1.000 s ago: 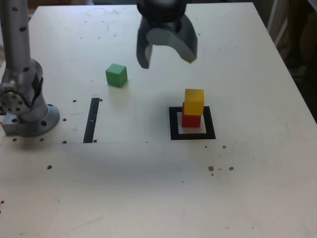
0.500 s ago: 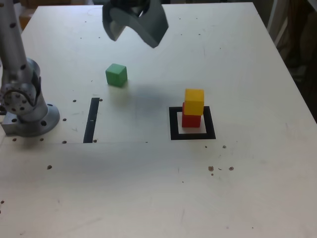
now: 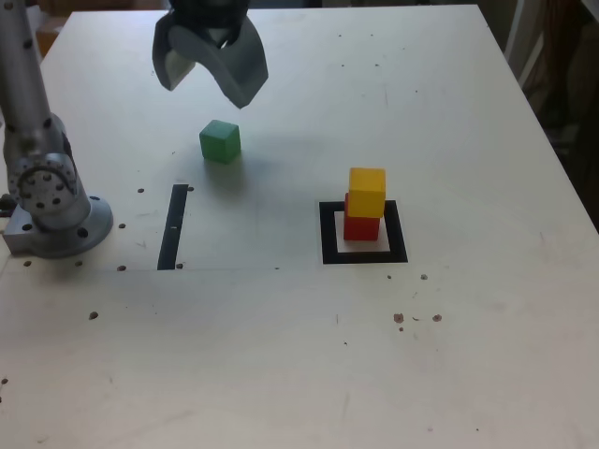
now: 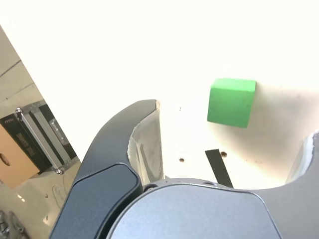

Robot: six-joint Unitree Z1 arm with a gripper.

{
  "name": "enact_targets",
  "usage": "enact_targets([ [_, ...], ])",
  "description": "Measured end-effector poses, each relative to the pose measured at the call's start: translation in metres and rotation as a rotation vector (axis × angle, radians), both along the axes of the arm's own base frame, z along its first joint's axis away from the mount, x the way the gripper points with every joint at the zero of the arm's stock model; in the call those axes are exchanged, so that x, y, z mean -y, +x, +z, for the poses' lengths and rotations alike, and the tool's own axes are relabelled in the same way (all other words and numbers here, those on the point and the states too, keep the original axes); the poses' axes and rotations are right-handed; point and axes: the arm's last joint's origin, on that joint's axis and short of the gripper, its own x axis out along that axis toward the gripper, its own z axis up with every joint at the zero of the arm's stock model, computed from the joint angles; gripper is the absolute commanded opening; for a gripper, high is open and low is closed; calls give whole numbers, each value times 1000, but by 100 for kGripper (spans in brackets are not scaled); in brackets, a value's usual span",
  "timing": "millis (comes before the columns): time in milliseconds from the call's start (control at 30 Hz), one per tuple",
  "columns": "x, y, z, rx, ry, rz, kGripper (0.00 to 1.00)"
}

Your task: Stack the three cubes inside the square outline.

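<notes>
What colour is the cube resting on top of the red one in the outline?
Yellow, leaning to orange; the upper cube shows best in the exterior view.

White table [image 3: 468, 346], cubes [image 3: 221, 142], square outline [image 3: 397, 234]

Green cube [image 4: 232, 102] on a white tabletop [image 4: 124, 55], seen past the open gripper [image 4: 235, 119].
The gripper's two fingers stand wide apart, touching nothing, with the cube showing between them; part of a black strip [image 4: 219, 168] lies near two small dark spots [image 4: 224, 154], and beyond the table edge a dark case with metal trim [image 4: 42, 134] sits beside a tan box [image 4: 15, 158].
</notes>
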Motion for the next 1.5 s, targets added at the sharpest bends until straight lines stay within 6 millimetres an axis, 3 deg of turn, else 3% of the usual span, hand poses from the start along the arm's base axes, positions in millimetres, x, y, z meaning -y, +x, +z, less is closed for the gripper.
enact_targets([
  [367,2,-6,-28,-4,-109,13,95],
  [733,-9,13,-57,-55,-135,28,92],
  [1300,-16,11,-65,-22,-132,50,81],
  [1500,-21,9,-66,-26,-142,60,66],
])
